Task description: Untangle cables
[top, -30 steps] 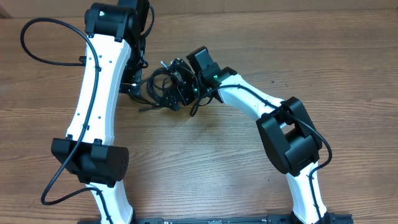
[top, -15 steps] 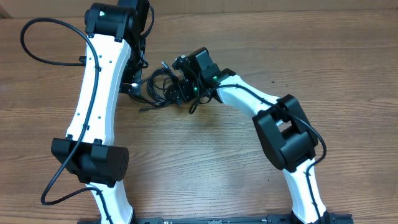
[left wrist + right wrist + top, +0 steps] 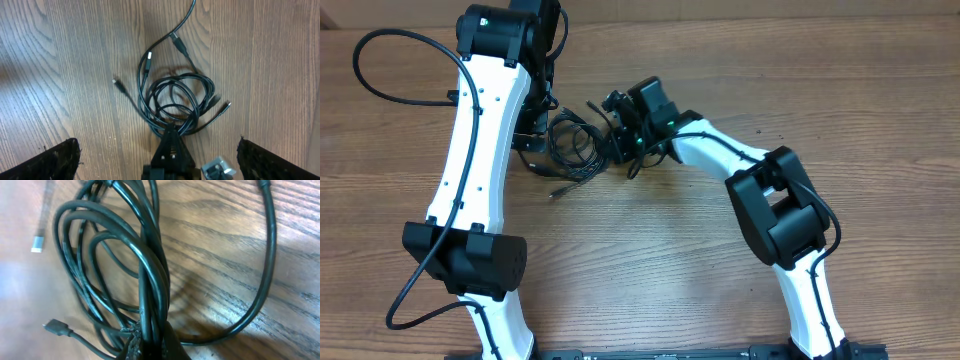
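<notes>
My right fingers (image 3: pixel 172 150) pinch the rim of the cables (image 3: pixel 175 100), a loose coil on the worktop (image 3: pixel 60 60). My left fingers (image 3: pixel 55 160) hang wide apart and empty above it. Best I anchor that pinch and draw one free plug end (image 3: pixel 116 81) outward slowly.

No text, label, brand or number I can read. Cables (image 3: pixel 175 100) just ahead of my left claw (image 3: pixel 157 145) look unmarked, and the plug ends are too small to tell.
</notes>
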### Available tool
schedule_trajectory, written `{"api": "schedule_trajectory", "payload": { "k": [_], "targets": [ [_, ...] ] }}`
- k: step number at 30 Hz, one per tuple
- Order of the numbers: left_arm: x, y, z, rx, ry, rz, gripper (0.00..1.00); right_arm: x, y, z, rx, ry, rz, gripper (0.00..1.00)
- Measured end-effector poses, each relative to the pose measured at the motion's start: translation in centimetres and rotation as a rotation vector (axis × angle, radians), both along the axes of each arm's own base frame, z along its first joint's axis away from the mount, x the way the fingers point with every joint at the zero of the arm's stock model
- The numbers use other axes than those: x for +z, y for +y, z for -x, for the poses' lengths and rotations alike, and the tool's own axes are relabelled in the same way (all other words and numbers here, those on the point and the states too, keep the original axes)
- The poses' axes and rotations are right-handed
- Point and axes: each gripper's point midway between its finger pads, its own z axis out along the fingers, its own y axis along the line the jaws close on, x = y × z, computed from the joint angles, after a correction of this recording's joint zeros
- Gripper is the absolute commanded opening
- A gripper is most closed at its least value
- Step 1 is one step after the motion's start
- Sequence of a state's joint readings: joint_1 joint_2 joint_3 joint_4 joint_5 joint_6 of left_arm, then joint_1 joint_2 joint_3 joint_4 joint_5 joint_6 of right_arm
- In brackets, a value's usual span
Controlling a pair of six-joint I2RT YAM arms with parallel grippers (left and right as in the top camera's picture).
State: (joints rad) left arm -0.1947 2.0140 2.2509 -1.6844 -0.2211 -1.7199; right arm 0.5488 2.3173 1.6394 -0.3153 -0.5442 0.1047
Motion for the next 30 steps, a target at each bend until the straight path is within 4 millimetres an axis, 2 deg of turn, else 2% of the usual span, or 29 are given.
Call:
{"api": "schedule_trajectory", "payload": {
  "k": [3, 6, 7, 9, 13, 16, 21, 30],
  "targets": [
    [0.0, 0.0, 0.0, 0.0, 0.0, 0.0, 1.0, 1.3, -1.5, -0.6, 0.01, 0.072, -0.107, 0.04],
    [0.0, 0.0, 0.0, 0.0, 0.0, 0.0, 1.0, 3.4, -4.7, -2.6, -0.025, 0.106, -0.203, 0.04],
    [0.0, 0.0, 0.0, 0.0, 0.0, 0.0, 1.0, 3.8, -5.2, -2.9, -0.032, 0.105, -0.213, 0.04],
    [0.0, 0.0, 0.0, 0.0, 0.0, 0.0, 1.0, 6.2, -7.8, -4.4, -0.067, 0.091, -0.263, 0.04],
    [0.0, 0.0, 0.0, 0.0, 0.0, 0.0, 1.0, 11.0, -10.4, -5.2, -0.07, 0.046, -0.343, 0.04],
    [0.0, 0.0, 0.0, 0.0, 0.0, 0.0, 0.99, 14.7, -10.6, -4.4, -0.004, -0.008, -0.41, 0.04],
    [0.0, 0.0, 0.0, 0.0, -0.001, 0.0, 1.0, 18.6, -9.9, -2.1, 0.165, -0.125, -0.494, 0.04],
    [0.0, 0.0, 0.0, 0.0, 0.0, 0.0, 1.0, 20.1, -9.5, -0.4, 0.307, -0.224, -0.559, 0.04]
  ]
}}
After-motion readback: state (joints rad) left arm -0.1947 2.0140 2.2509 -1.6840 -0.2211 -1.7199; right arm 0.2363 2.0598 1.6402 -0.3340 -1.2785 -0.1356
